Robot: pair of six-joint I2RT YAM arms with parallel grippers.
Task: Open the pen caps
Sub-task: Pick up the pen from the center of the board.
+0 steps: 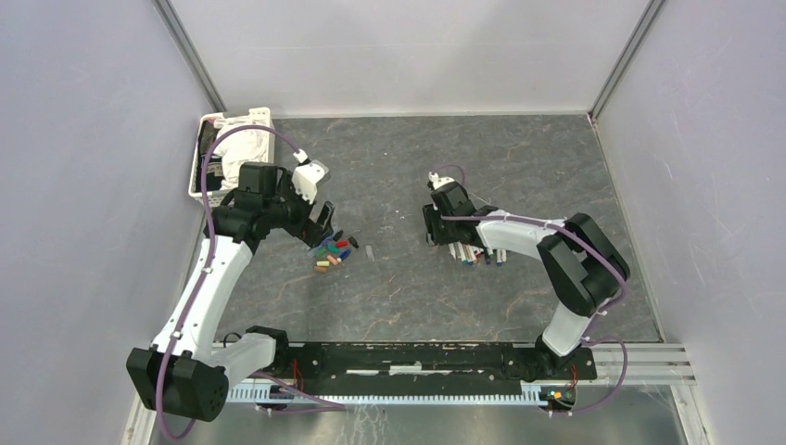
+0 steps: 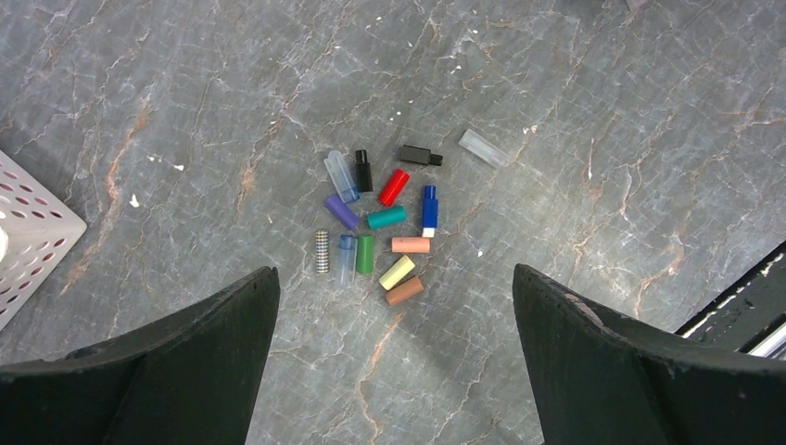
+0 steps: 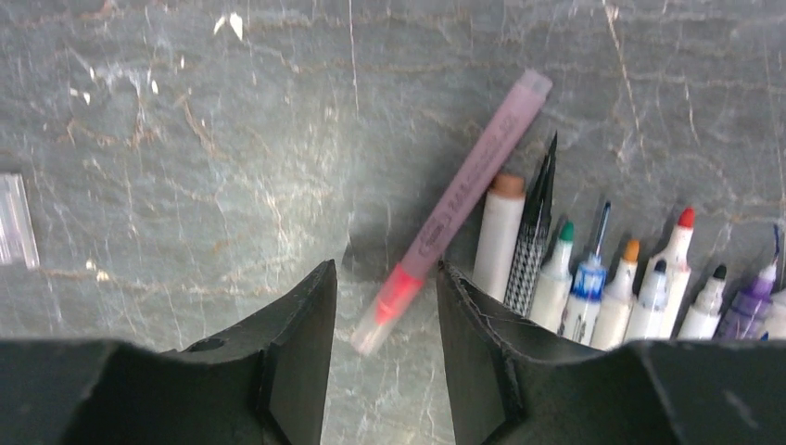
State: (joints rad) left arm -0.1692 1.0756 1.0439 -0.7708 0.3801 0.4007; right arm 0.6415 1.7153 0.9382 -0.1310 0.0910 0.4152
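Observation:
Several pen caps (image 2: 386, 218) in red, teal, blue, green, yellow, brown, purple and black lie in a loose pile on the grey table; the pile also shows in the top view (image 1: 334, 252). A clear cap (image 2: 484, 148) lies a little apart. My left gripper (image 2: 394, 315) is open wide and empty, above the pile's far side. My right gripper (image 3: 385, 278) is closing. The capped end of a pink pen (image 3: 463, 195) lies between its jaws, close to the right finger (image 3: 473, 343). A row of uncapped pens (image 3: 593, 278) lies just right of it.
A white perforated basket (image 1: 227, 153) stands at the back left, its corner in the left wrist view (image 2: 32, 232). A clear cap (image 3: 14, 218) lies left of the right gripper. Grey walls enclose the table on three sides. A black rail (image 1: 417, 357) runs along the near edge.

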